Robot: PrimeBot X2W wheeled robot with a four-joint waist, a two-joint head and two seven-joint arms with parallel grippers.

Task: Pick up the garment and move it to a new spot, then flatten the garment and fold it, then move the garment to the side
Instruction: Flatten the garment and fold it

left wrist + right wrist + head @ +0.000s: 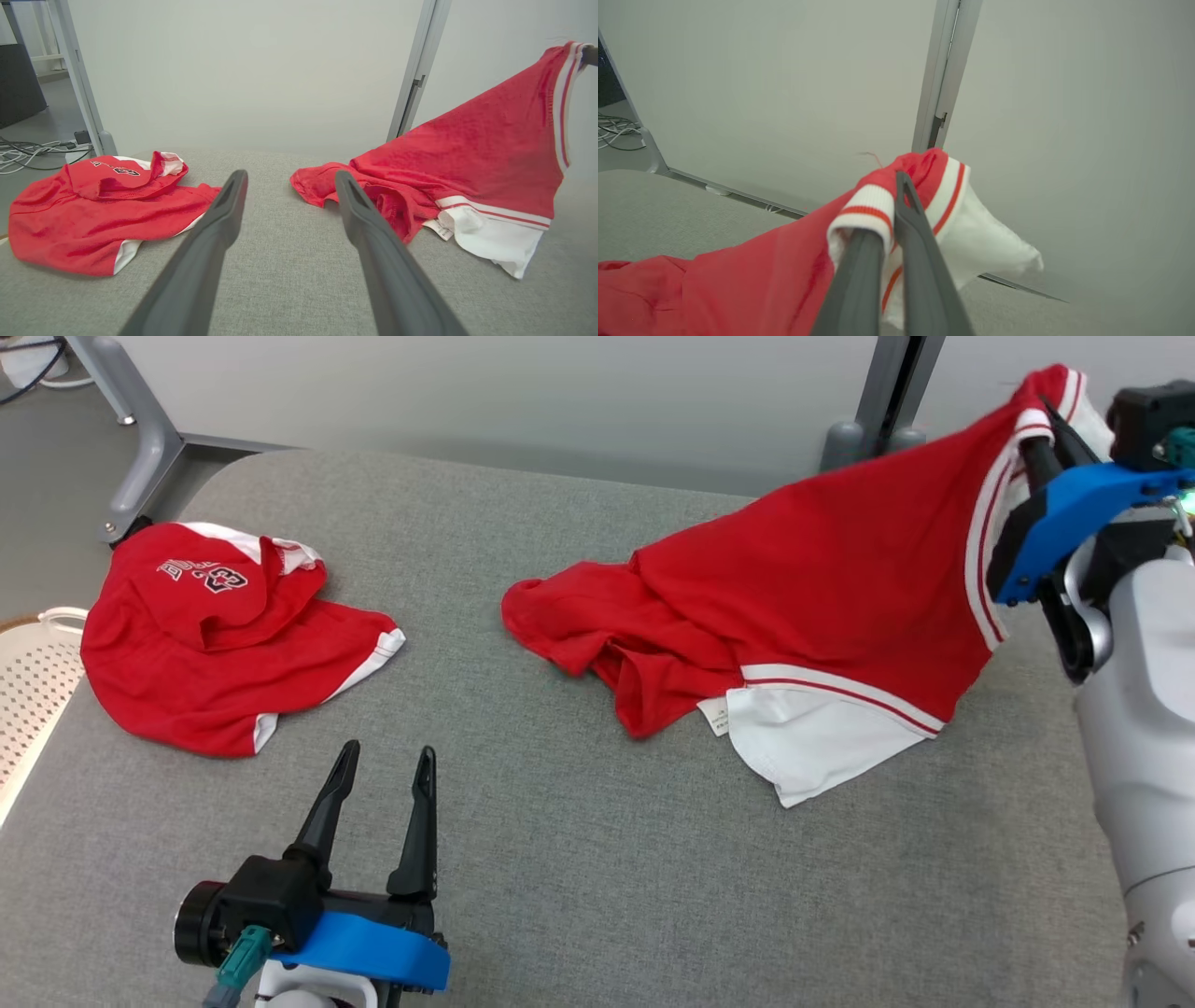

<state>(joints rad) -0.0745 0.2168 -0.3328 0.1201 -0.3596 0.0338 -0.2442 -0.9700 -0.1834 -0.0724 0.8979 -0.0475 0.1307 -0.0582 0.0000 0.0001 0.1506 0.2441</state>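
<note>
Grey table [579, 877], garment [822, 588] hem apparently in right tool [1046, 439]

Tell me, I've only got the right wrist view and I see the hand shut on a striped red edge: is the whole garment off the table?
Observer: No. The right hand holds up one corner of the garment; its lower end and white panel lie on the table.
Operator: Where's the left hand?
Observer: The left hand is open and empty, near the table's front edge, apart from the cloth.
Operator: Anything else on the table?
Observer: A second red garment lies crumpled at the robot's left.
</note>
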